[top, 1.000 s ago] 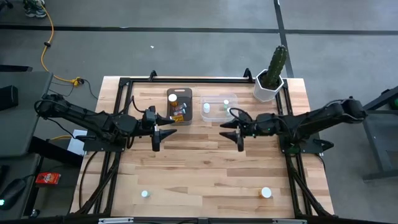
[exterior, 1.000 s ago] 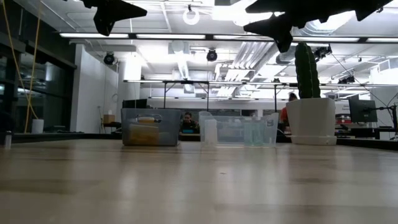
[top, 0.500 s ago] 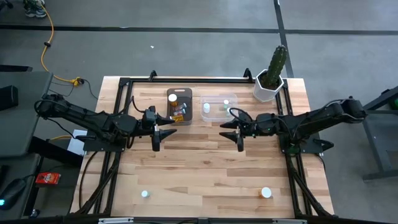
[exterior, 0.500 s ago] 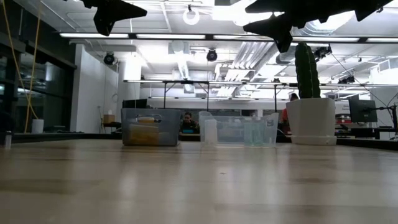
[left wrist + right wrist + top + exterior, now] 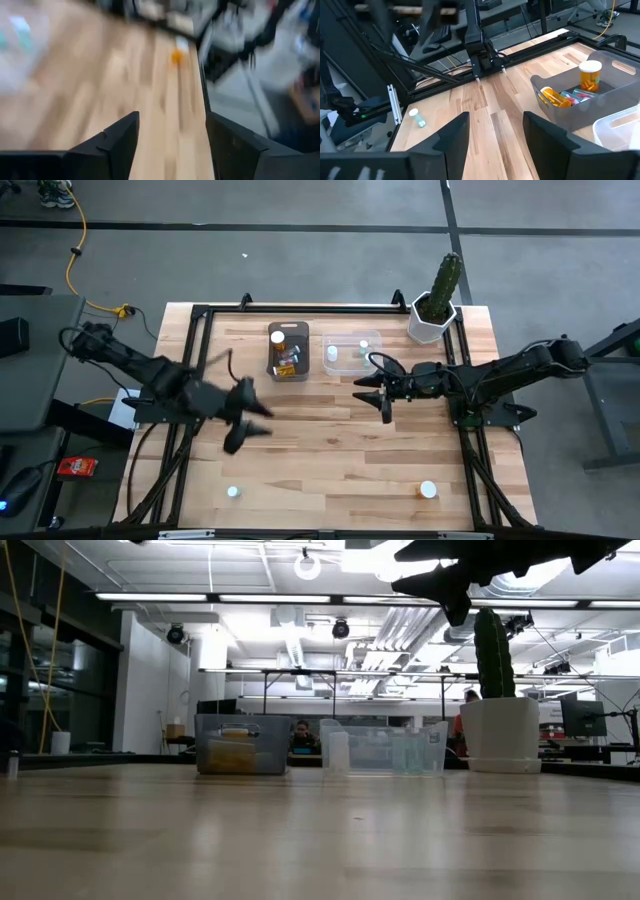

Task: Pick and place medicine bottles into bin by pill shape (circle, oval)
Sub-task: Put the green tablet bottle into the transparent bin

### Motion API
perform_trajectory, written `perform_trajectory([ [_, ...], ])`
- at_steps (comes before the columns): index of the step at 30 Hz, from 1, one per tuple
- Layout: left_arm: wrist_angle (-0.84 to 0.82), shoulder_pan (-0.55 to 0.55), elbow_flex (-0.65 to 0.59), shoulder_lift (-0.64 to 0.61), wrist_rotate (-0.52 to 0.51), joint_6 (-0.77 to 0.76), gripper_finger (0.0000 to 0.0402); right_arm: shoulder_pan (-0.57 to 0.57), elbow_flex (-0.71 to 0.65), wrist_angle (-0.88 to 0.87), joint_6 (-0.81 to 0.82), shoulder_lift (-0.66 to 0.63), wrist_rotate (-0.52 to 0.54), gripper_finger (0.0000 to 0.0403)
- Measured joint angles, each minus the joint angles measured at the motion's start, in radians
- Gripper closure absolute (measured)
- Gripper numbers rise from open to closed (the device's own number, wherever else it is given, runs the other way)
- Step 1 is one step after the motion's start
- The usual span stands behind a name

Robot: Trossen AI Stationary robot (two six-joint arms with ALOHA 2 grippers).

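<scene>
- The wooden table [image 5: 330,450] has a black frame along its edges, and most of its middle and front part is bare wood, so there is wide room there.
- The left gripper [image 5: 240,430] hangs over the left-middle of the table, pointing mostly to the right and a little toward the front edge; it looks blurred in the high view.
- Its fingers [image 5: 117,137] stand apart with bare wood between them, and they hold nothing.
- The right gripper [image 5: 385,402] hangs above the table, right of centre, just in front of the two bins.
- Its fingers [image 5: 450,135] are also spread apart and empty.
- A dark bin [image 5: 300,330] stands near the back edge; it holds an upright amber bottle [image 5: 278,338] with a white cap and some more bottles lying under it.
- A clear bin [image 5: 375,338] stands just beside it on the right, with a pale white bottle [image 5: 331,354] inside.
- One small pale bottle [image 5: 232,492] lies near the front left edge, well apart from the bins.
- One amber bottle with a white cap [image 5: 427,490] lies near the front right edge; the left wrist view shows it small and blurred [image 5: 176,56], close to the table border.
- A white pot with a cactus [image 5: 433,315] stands at the back right corner, near the clear bin.
- In the low view the space between the bins and the front of the table is free.
</scene>
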Motion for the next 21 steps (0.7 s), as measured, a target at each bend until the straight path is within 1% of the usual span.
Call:
perform_trajectory([
  [3,-0.174,-0.09,0.089,0.066,0.039,-0.074,0.016,0.0,0.0,0.0,-0.001,0.0,0.0,0.0224],
  [6,-0.275,-0.186,0.129,0.123,0.069,-0.117,0.0138,0.0,0.0,-0.002,-0.001,0.0,0.0,0.0224],
  [8,-0.313,-0.248,0.13,0.164,0.071,-0.133,0.0129,0.0,0.0,-0.007,-0.001,0.0,0.0,0.0224],
  [11,-0.368,-0.345,0.125,0.238,0.029,-0.134,0.0125,0.0,0.0,-0.019,-0.001,0.0,-0.001,0.0224],
  [16,-0.411,-0.447,0.125,0.391,-0.039,-0.12,0.0124,0.0,0.0,-0.036,-0.001,0.0,-0.001,0.0224],
  [18,-0.41,-0.476,0.125,0.45,-0.04,-0.132,0.0124,0.0,0.0,-0.041,0.001,0.0,-0.005,0.0224],
  [21,-0.41,-0.513,0.125,0.528,-0.013,-0.144,0.0124,0.0,0.0,-0.047,0.001,0.0,-0.005,0.0224],
])
